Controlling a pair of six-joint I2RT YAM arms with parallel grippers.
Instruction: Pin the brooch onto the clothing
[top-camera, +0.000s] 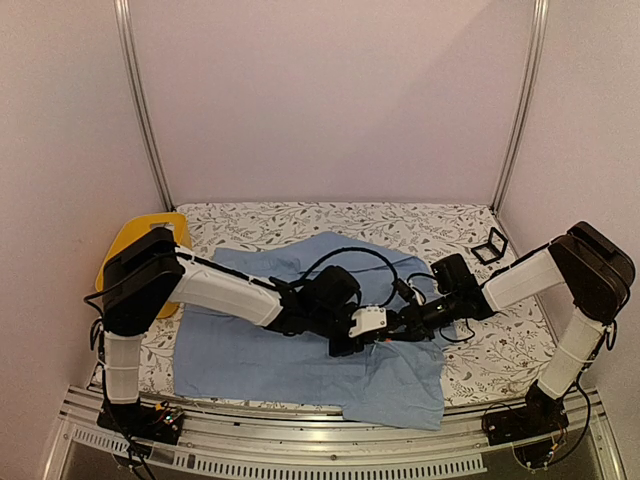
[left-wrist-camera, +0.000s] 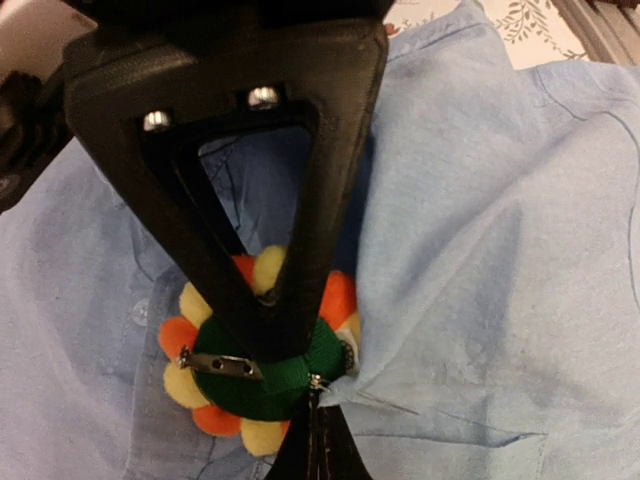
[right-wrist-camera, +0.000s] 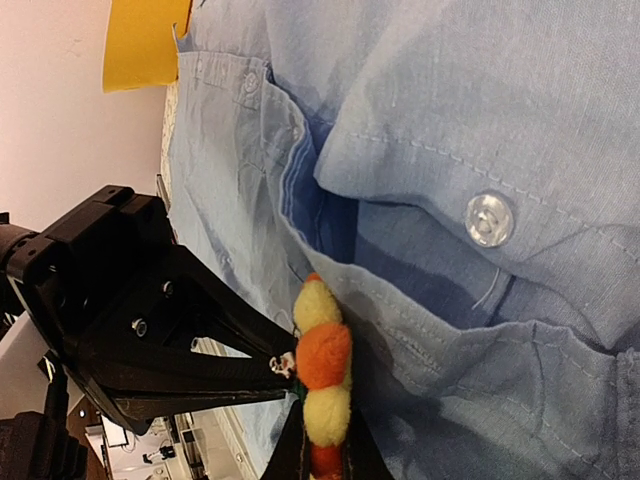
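Two claws clenched on brooch (left-wrist-camera: 262, 390): right gripper (right-wrist-camera: 322, 455) across faces, left gripper (left-wrist-camera: 315, 450) at clasp. Brooch against light blue shirt (left-wrist-camera: 500, 250), mid-table toward near edge. Advise: steady brooch, thread pin shallow, latch.

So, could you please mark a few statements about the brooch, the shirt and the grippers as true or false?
1. The brooch shows its green back to the left wrist camera. True.
2. The brooch lies in the basket. False: it is at the shirt. The basket stands at the far left, apart from it.
3. The left gripper and the right gripper are both shut on the brooch. True.
4. The frame lies on the shirt. False: the frame lies on the table, off the shirt, at the far right.
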